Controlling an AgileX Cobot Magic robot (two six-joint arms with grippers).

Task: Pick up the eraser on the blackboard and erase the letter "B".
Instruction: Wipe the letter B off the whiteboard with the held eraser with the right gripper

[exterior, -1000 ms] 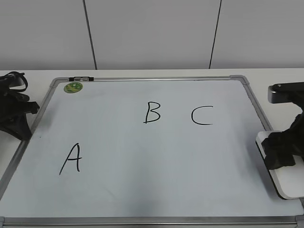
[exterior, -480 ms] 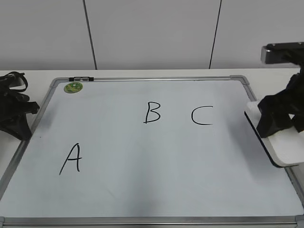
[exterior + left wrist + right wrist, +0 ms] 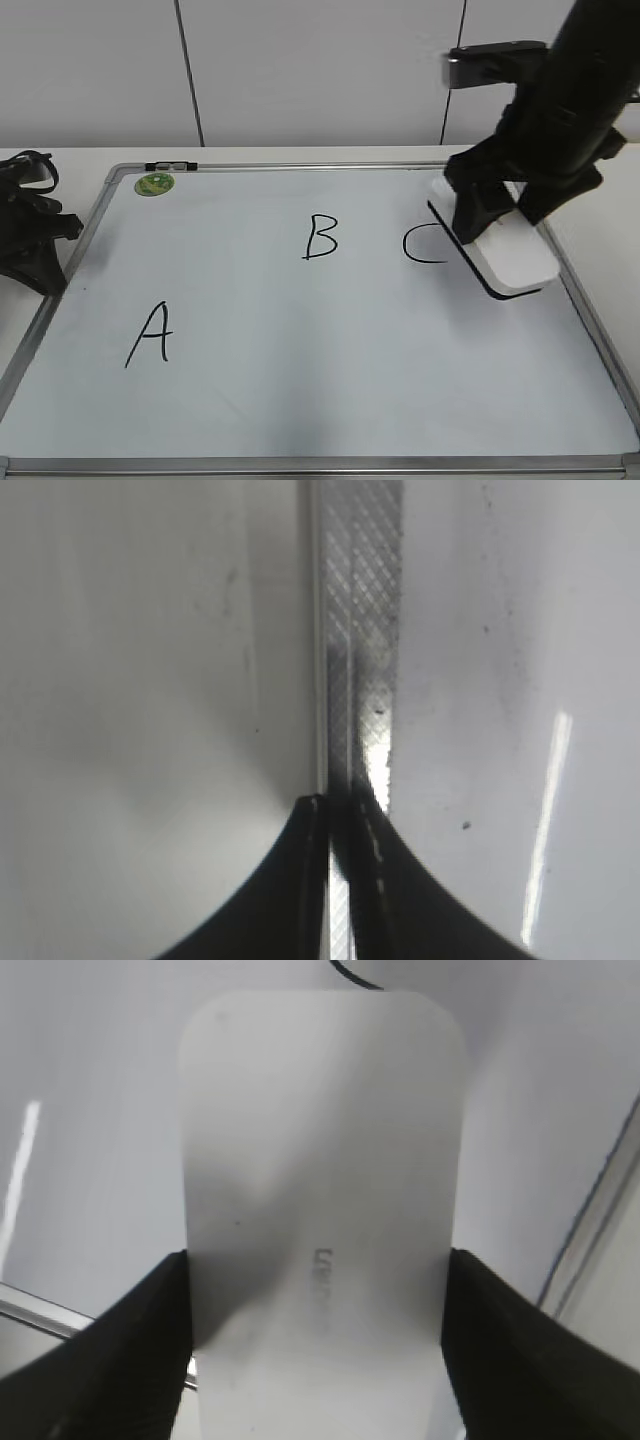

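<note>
At the far left, off the left edge of the large white dry-erase blackboard with its silver metal frame, the black left gripper rests on the pale surface; its wrist view shows its jaws drawn close together with nothing between them, poised over the silver crosshatched frame strip. Near the blackboard's top left corner sits a round green magnet. Lower on the left part of the board stands a black hand-drawn "A". Near the board's middle, in its upper half, is the black hand-drawn capital letter "B", whole and unsmudged. To the right of it a black "C" is written, its right side partly covered by the white smooth rounded-rectangle plastic eraser with its thin dark underside. The eraser hangs tilted above the board's right part, clear of the "B". The black right gripper grips it across its width, jaws pressed on both long sides; in the wrist view, small grey lettering shows on the eraser's top.
</note>
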